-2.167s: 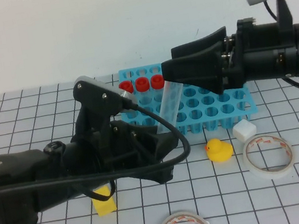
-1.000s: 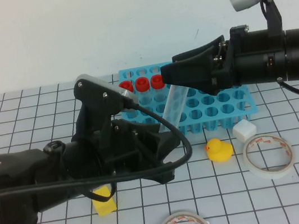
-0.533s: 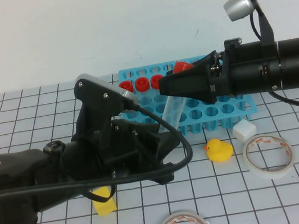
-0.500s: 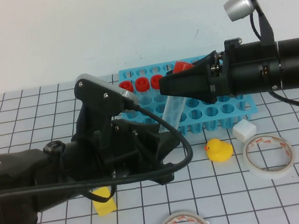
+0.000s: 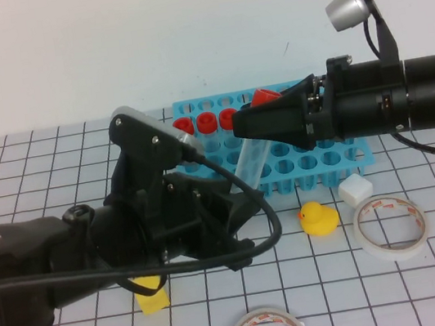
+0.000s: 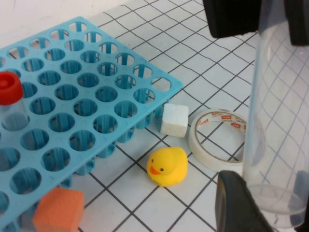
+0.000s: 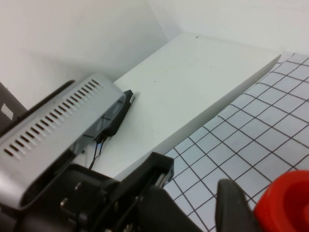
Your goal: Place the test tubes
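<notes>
Left gripper [image 5: 244, 200], mid-worktop, clamps 1 test tube [image 5: 251, 157] by its base. Tube's long axis rises toward the far edge, red cap [image 5: 266, 95] at right gripper [image 5: 251, 121]; that grip cannot be told.

Lab bench: test-tube rack [image 5: 341, 161], gridded mat [image 5: 50, 148]

No text can be read anywhere. The only printing is a run of small red marks around the inner core of the tape roll [image 6: 217, 117] just beside the yellow duck [image 6: 167, 166], too small to make out. A second tape roll [image 5: 262, 315], well apart from the duck, shows similar illegible reddish marks. The test tube [image 5: 251, 157] shows no legible lettering.
</notes>
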`<act>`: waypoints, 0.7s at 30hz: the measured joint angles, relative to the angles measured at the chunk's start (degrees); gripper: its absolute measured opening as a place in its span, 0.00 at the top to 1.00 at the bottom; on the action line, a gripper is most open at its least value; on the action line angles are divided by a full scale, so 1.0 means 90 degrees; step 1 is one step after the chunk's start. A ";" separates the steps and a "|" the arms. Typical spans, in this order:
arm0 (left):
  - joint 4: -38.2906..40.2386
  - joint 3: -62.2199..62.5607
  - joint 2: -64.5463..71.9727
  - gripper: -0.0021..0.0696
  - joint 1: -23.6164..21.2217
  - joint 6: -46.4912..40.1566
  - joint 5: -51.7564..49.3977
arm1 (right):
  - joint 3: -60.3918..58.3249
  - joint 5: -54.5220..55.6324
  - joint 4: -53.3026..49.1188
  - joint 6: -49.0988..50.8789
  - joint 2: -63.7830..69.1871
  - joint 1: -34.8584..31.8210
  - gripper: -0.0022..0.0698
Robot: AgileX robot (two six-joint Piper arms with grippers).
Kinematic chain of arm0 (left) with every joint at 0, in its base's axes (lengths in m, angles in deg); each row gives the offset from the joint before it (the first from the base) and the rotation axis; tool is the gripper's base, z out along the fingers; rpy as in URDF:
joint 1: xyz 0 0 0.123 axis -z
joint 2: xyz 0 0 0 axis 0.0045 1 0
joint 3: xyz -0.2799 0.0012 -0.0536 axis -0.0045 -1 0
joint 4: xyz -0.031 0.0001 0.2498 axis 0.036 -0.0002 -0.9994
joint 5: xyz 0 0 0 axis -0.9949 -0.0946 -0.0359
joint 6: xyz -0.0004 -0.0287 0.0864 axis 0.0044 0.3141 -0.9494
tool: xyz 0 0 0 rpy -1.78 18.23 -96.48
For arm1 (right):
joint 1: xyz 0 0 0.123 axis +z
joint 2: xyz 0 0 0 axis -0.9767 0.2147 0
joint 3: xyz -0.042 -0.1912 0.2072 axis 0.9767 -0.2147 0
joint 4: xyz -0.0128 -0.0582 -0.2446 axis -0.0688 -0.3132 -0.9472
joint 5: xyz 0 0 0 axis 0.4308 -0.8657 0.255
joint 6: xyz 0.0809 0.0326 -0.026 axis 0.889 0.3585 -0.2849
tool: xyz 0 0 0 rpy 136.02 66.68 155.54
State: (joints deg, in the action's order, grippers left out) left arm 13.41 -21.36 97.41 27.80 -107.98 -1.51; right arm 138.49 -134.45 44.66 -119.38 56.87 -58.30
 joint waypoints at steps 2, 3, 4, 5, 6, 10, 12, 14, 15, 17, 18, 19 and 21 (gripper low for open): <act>0.0013 0.0000 0.0000 0.68 0.0000 -0.0157 0.0000 | 0.0000 -0.0004 0.0000 -0.0012 0.0000 0.0000 0.60; 0.0027 0.0000 0.0000 0.68 0.0000 -0.0226 0.0000 | 0.0027 -0.0015 -0.0012 -0.0012 0.0000 0.0000 0.60; 0.0051 0.0000 0.0000 0.68 0.0000 -0.0309 0.0000 | 0.0056 -0.0015 -0.0055 -0.0012 0.0000 0.0000 0.60; 0.0079 0.0000 0.0000 0.68 0.0000 -0.0358 0.0000 | 0.0109 -0.0015 -0.0075 -0.0012 0.0000 0.0000 0.60; 0.0094 0.0000 0.0000 0.68 0.0000 -0.0389 0.0000 | 0.0153 -0.0015 -0.0107 -0.0012 0.0000 0.0000 0.60; 0.0166 0.0063 -0.0013 0.66 0.0000 -0.0507 -0.0140 | 0.0265 0.0001 -0.0160 -0.0088 -0.0083 0.0000 0.60; 0.0118 0.0063 -0.0013 0.54 0.0000 -0.0590 -0.0268 | 0.0293 0.0030 -0.0175 -0.0209 -0.0172 0.0003 0.60; 0.0070 0.0063 -0.0013 0.40 0.0000 -0.0628 -0.0310 | 0.0321 0.0161 -0.0190 -0.0251 -0.0277 0.0003 0.60; 0.0056 0.0063 -0.0013 0.35 0.0000 -0.0629 -0.0310 | 0.0321 0.0256 -0.0221 -0.0264 -0.0343 0.0003 0.60; 0.0045 0.0063 -0.0038 0.27 0.0000 -0.0669 -0.0219 | 0.0321 0.0526 -0.0397 -0.0273 -0.0498 0.0003 0.60; 0.0045 0.0063 -0.0070 0.26 0.0000 -0.0686 -0.0149 | 0.0321 0.0735 -0.0546 -0.0273 -0.0589 0.0003 0.60; 0.0031 0.0063 -0.0107 0.26 0.0000 -0.0707 -0.0034 | 0.0321 0.0952 -0.0750 -0.0273 -0.0694 0.0003 0.60; 0.0031 0.0063 -0.0273 0.30 0.0000 -0.0846 0.0247 | 0.0321 0.1319 -0.1191 -0.0260 -0.0910 0.0003 0.60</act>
State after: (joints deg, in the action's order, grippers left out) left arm 13.69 -20.79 94.95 27.80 -115.59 0.71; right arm 141.37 -122.58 33.94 -121.72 48.67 -58.27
